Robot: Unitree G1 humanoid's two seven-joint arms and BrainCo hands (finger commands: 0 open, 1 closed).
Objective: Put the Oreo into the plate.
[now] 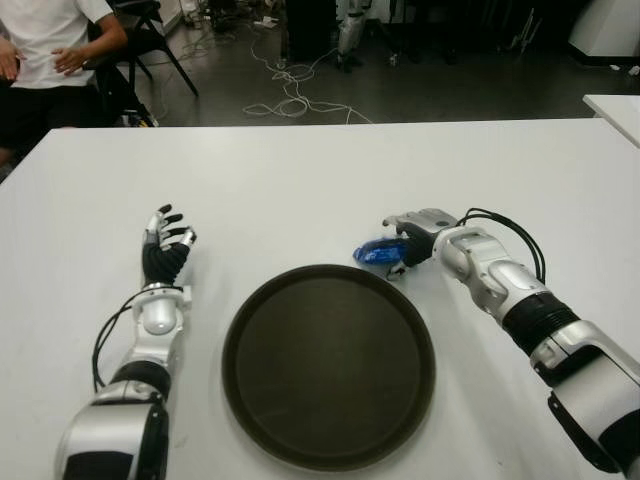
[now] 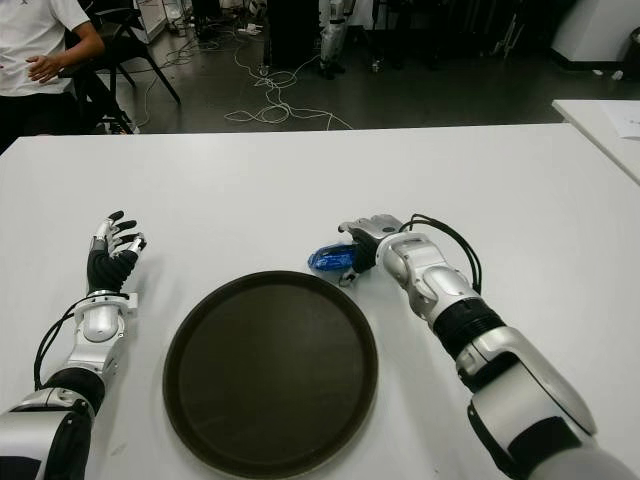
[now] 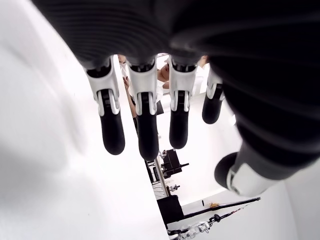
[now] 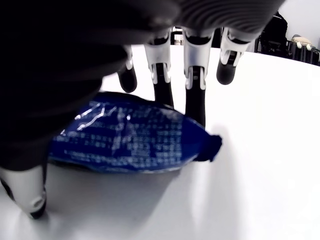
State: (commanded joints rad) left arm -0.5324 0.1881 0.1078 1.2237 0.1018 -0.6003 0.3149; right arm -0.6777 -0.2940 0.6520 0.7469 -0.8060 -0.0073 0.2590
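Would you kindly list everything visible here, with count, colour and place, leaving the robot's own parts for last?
Oreo packet: one, blue, on the table just beyond the plate's far right rim.
Plate: one, dark brown, round, near centre of the table, nothing in it.
Table: one, white.
Second table: one, white, far right.
Person: one, white shirt, seated beyond the far left corner.
Cables: several, white, on the floor behind.
Left hand: black fingers spread, left of the plate, holding nothing.
Right hand: fingers around the Oreo packet.
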